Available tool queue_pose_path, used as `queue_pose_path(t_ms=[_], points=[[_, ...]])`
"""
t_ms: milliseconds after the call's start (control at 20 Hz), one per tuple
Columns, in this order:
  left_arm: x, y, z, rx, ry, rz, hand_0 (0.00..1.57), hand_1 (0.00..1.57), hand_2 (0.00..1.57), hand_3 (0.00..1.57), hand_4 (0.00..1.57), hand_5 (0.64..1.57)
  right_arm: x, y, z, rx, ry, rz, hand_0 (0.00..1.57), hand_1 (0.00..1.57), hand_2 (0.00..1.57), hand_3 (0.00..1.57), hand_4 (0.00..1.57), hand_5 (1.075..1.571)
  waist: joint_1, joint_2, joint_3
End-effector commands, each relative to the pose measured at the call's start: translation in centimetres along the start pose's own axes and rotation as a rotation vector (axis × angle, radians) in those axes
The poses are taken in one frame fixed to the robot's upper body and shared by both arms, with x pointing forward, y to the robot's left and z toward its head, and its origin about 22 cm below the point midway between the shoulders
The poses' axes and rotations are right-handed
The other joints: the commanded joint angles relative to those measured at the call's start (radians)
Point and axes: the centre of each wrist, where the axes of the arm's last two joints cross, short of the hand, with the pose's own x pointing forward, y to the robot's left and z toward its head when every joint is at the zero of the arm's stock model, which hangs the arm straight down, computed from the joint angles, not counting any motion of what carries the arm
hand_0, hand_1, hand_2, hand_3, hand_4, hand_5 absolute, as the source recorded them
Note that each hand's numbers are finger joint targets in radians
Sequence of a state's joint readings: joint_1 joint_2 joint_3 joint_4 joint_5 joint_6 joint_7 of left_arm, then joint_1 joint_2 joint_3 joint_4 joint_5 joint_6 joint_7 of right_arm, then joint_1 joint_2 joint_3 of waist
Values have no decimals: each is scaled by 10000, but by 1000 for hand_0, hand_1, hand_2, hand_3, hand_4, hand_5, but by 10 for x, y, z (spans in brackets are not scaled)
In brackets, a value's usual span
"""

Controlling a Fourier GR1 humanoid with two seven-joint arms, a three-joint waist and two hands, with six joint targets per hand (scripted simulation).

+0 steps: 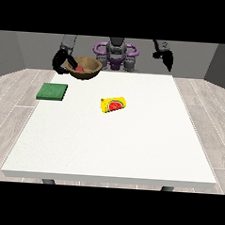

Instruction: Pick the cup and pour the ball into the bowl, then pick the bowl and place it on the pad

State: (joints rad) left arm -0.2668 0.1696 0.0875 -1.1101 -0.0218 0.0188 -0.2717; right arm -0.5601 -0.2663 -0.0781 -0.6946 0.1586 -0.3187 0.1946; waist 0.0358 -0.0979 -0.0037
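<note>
Up at the upper left, the hand at the view's left (61, 61) grips the wooden bowl (87, 68) by its rim, lifted, red ball (79, 70) inside. It looks rigid and light; rim hold suits it. Green pad (52, 92) waits below; yellow cup (114, 105) lies toppled mid-table. Hand at the view's right (165, 58) hangs empty, fingers relaxed.

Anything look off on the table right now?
The cup lies on its side mid-table rather than upright. Otherwise normal: the ball sits in the bowl, which the robot hand at the view's left holds above the table's far edge; the pad is bare.
</note>
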Motion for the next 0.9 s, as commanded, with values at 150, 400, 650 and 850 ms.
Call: queue_pose_path(t_ms=[150,400,650,850], points=[[5,9,0,473,-787,18,0,0,0,0,1003,1418,-5,-85,-12,-388,-390,-887,1571,1571,1571,728,777,1571,-300,907,39],[14,23,-14,514,-1155,257,0,0,0,0,1096,1448,5,-83,-11,-371,-806,-798,1571,1571,1571,466,834,1570,-187,1521,37],[61,88,-29,481,-2337,389,0,0,0,0,1311,1525,-7,-156,-16,-1616,-1152,-957,1571,1571,1571,0,911,1571,443,2224,43],[77,176,-13,1398,-2478,459,0,0,0,0,1296,1571,-16,-160,-13,-1580,-933,-1137,1571,1571,1571,0,864,1570,542,2058,32]])
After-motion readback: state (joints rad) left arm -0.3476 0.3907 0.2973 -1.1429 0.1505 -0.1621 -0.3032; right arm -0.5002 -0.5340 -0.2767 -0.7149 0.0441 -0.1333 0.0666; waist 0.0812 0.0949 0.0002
